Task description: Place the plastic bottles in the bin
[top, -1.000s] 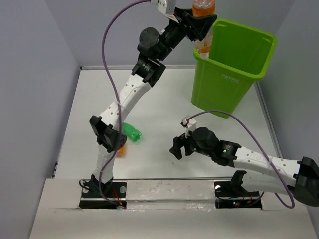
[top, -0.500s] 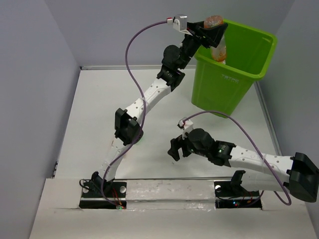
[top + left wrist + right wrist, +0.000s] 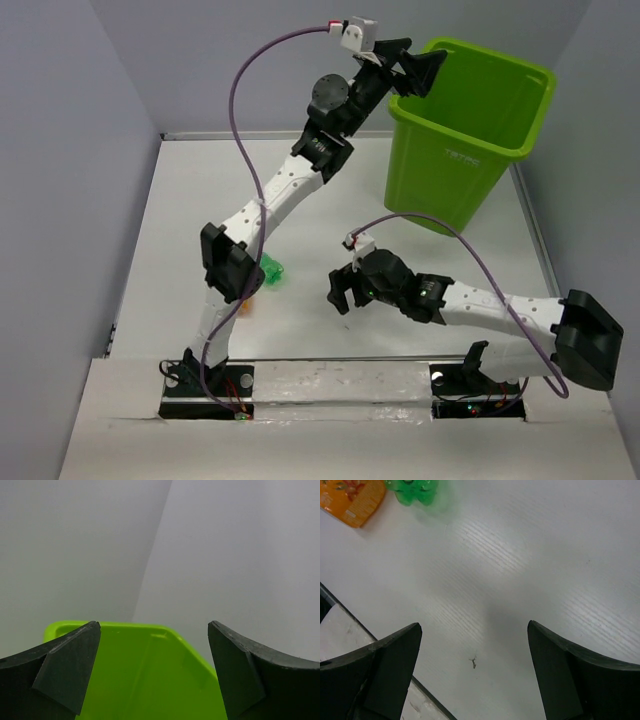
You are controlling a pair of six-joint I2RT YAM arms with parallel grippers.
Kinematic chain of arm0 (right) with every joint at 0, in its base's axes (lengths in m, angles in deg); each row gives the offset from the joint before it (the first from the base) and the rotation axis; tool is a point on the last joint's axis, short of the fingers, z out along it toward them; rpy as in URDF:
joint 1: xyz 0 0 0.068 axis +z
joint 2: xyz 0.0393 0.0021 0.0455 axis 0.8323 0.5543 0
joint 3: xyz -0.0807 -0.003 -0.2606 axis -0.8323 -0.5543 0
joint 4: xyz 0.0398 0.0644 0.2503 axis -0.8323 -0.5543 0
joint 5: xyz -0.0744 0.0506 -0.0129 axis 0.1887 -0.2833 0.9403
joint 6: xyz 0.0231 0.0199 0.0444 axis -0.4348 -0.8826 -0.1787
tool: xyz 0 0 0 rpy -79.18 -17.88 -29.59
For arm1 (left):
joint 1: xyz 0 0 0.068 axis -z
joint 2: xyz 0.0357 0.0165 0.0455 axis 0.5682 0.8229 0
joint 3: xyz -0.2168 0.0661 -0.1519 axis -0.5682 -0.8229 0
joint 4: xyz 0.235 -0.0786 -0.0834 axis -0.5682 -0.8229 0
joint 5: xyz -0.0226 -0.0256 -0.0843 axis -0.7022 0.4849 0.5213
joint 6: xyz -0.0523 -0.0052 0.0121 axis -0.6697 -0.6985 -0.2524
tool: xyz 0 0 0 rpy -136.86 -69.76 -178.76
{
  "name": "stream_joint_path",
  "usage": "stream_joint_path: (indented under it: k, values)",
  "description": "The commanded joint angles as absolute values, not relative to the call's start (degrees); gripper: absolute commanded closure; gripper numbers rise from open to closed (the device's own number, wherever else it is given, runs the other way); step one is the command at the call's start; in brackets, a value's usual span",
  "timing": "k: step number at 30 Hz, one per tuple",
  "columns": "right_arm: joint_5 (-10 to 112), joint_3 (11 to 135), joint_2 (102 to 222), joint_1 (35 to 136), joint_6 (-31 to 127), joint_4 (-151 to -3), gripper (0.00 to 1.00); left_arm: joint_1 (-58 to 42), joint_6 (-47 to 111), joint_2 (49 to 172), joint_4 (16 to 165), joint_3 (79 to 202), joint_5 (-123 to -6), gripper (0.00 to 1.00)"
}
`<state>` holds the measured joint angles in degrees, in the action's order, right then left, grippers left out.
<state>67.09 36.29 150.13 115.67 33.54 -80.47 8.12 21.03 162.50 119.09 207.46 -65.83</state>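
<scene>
Jaws: left gripper spread, empty, over the bin rim, mouth just below – likely a drop pose | right gripper spread, empty, low over table, apparently readying a pick | green bottle ahead-left, lying flat, base toward jaws, axis running away | orange bottle beside it, axis unclear

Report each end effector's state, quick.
Left end effector: open, empty, over the bin.
Right end effector: open, empty, above the table.
</scene>
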Motion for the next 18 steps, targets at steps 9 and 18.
stream_joint_path:
  k: [9, 18]
  values:
    - [69.0, 55.9, 169.4, 116.8, 34.3, -69.0, 0.07, 7.1, 35.0, 107.4, 93.8, 161.8, -90.2, 0.01]
    - [61.5, 70.3, 181.7, 116.8, 43.3, -70.4, 0.06, 5.5, 16.3, 79.4, 60.8, 134.9, -112.5, 0.01]
